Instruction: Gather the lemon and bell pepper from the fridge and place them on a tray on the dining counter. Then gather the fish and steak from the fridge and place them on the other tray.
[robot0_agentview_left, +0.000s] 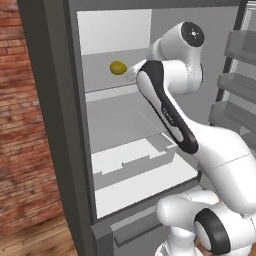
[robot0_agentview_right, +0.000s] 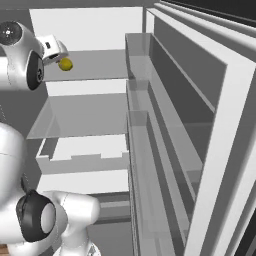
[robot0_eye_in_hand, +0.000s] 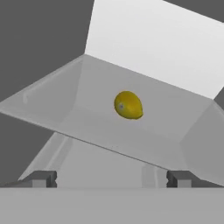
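Observation:
The fridge (robot0_agentview_left: 55, 125) stands open, white inside. On its upper glass shelf (robot0_eye_in_hand: 78, 109) lies the lemon (robot0_eye_in_hand: 128, 105), a small yellow oval, also visible as the lemon (robot0_agentview_left: 118, 68) and the lemon (robot0_agentview_right: 65, 64). My gripper (robot0_eye_in_hand: 111, 179) is open, its two dark fingertips (robot0_eye_in_hand: 43, 179) spread wide at the shelf's front edge, with the lemon ahead of them and nothing between them. From the right base view the gripper (robot0_agentview_right: 59, 56) hovers just short of the lemon, not touching it. The bell pepper, fish, steak, trays and dining counter are out of view.
Below the lemon's shelf are a bare glass shelf (robot0_agentview_left: 125, 120) and a white drawer (robot0_agentview_left: 135, 160). The open door with its grey door bins (robot0_agentview_right: 145, 130) stands close on the right. A brick wall (robot0_agentview_left: 20, 125) flanks the fridge on the left.

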